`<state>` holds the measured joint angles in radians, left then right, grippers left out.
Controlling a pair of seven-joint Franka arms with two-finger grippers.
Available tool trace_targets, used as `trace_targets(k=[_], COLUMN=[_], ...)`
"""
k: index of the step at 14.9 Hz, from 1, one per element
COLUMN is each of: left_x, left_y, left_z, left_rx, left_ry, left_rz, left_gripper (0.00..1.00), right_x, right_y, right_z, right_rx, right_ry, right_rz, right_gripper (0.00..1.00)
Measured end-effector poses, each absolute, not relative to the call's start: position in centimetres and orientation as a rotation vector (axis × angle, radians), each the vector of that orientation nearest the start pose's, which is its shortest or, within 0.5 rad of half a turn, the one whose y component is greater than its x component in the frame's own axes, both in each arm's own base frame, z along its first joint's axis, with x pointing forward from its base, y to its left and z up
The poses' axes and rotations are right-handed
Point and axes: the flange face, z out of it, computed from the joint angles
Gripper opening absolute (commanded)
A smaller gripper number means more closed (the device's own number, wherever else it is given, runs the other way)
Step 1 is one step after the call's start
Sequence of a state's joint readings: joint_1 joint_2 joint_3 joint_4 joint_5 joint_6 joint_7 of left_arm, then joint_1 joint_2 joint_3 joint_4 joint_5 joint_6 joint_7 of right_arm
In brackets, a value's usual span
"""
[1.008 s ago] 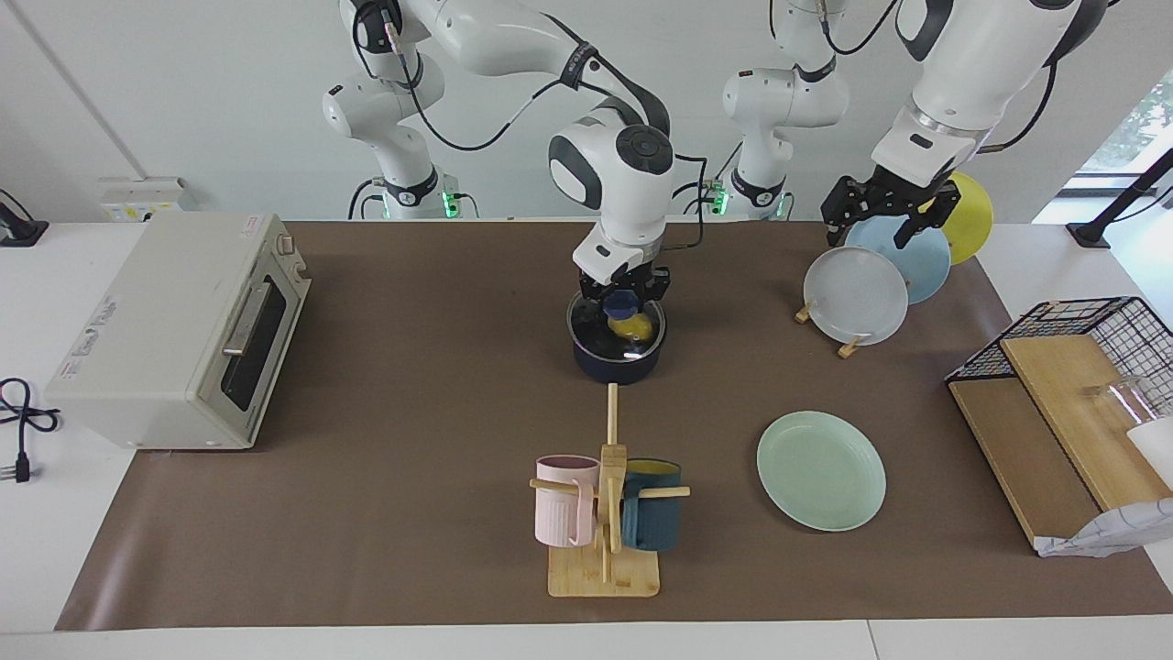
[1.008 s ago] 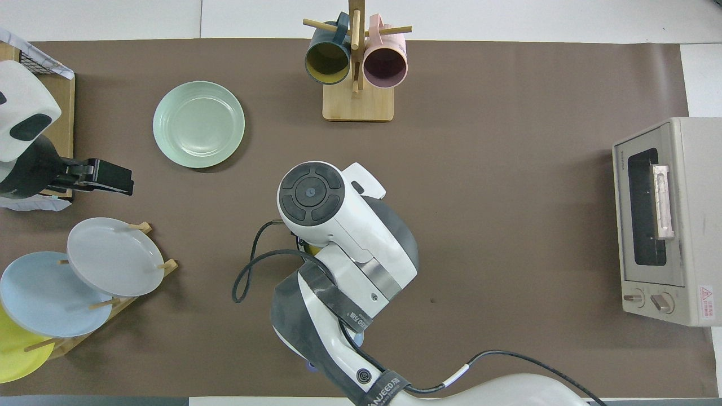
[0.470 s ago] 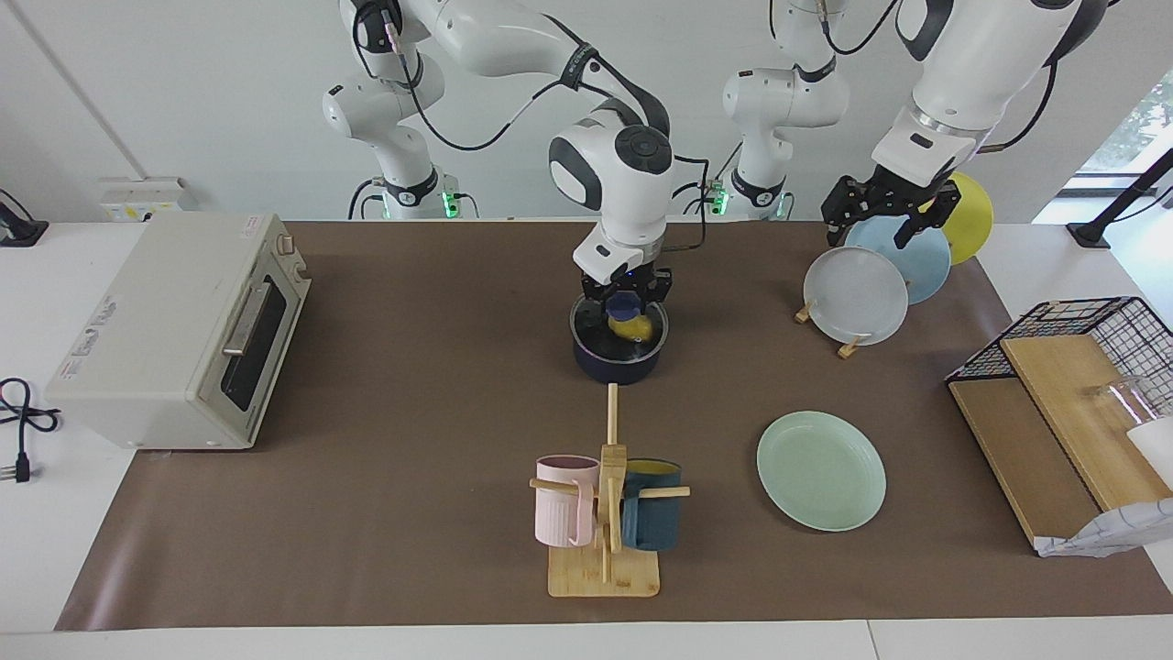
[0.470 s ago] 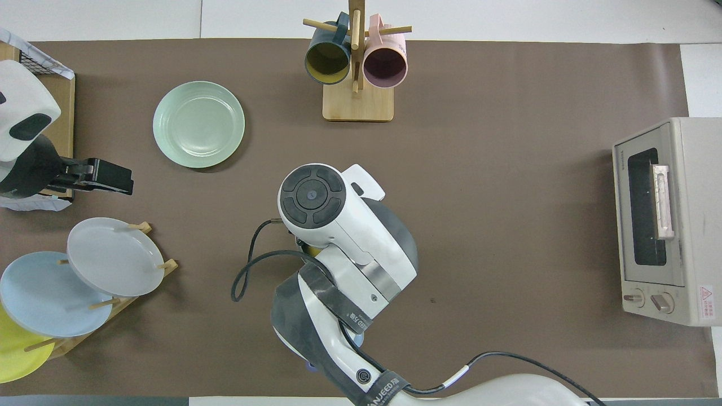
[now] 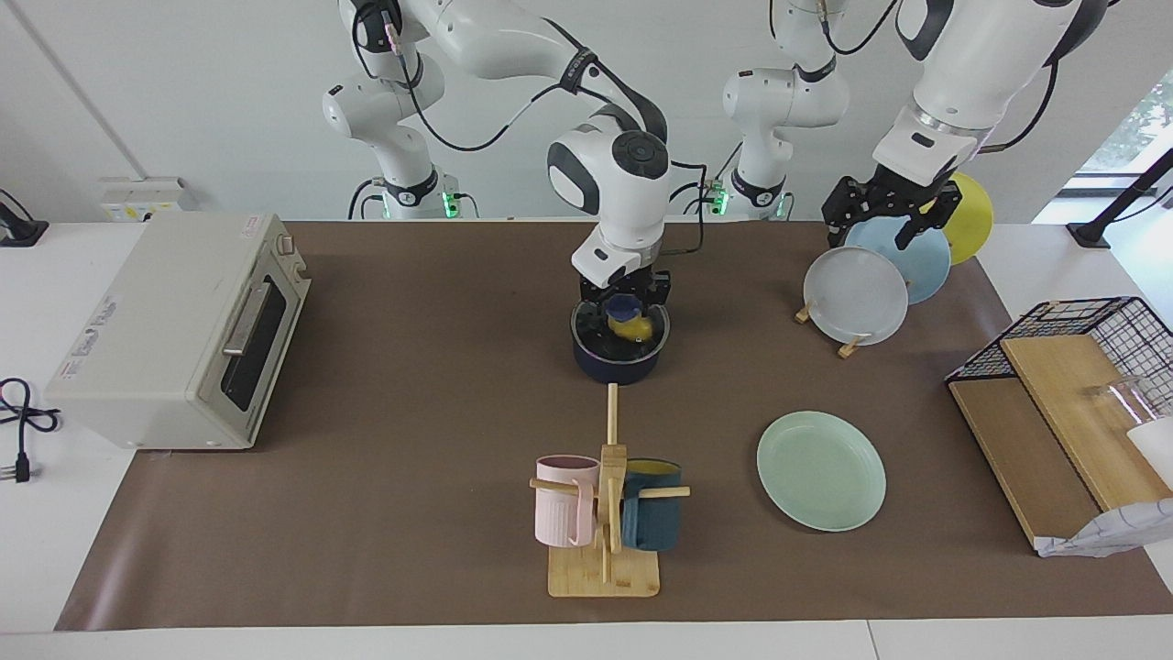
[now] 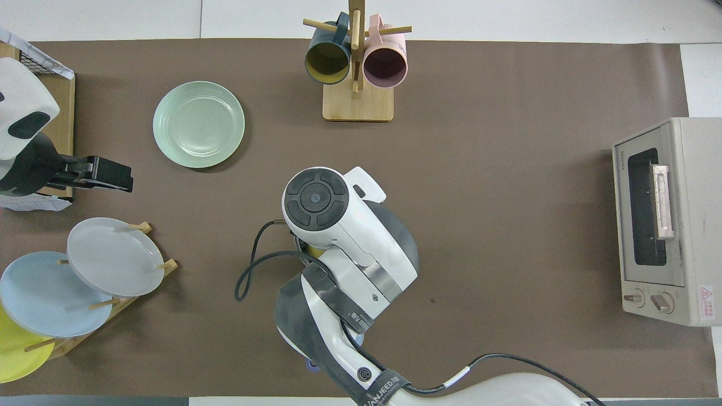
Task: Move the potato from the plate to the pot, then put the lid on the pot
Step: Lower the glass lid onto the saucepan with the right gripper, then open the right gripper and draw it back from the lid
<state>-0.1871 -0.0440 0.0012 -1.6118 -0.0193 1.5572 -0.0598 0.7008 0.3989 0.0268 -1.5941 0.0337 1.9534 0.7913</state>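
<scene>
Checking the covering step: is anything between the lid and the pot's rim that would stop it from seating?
Nothing visible does. The lid already lies on the pot, with the potato showing through the glass. The right gripper is at the lid's knob. The left gripper waits over the plate rack.

White wall (image 5: 183,92) (window (image 5: 1132,128) nearby)

The right arm (image 6: 350,248) is covering the pot, lid and right gripper from overhead. The yellow plate (image 6: 11,352) and wire basket (image 5: 1081,335) are running off the picture's edges.
</scene>
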Motion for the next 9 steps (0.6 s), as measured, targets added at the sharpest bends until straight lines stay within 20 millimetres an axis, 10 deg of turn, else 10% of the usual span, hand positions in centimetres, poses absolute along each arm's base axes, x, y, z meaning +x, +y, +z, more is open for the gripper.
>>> trace_targets(k=[5, 9], left_x=[53.0, 53.0], left_y=[-10.2, -10.2], left_z=[62.8, 62.8], left_rx=[-3.153, -3.154], left_ry=[0.199, 0.199], left_rz=[0.017, 0.015], left_gripper=[1.00, 1.00], right_x=[51.2, 55.7], right_y=[42.6, 34.1], right_z=[41.4, 48.1], right_rx=[-3.123, -3.094], right_ry=[0.173, 0.224], right_rz=[0.054, -0.010], right_gripper=[1.00, 1.00])
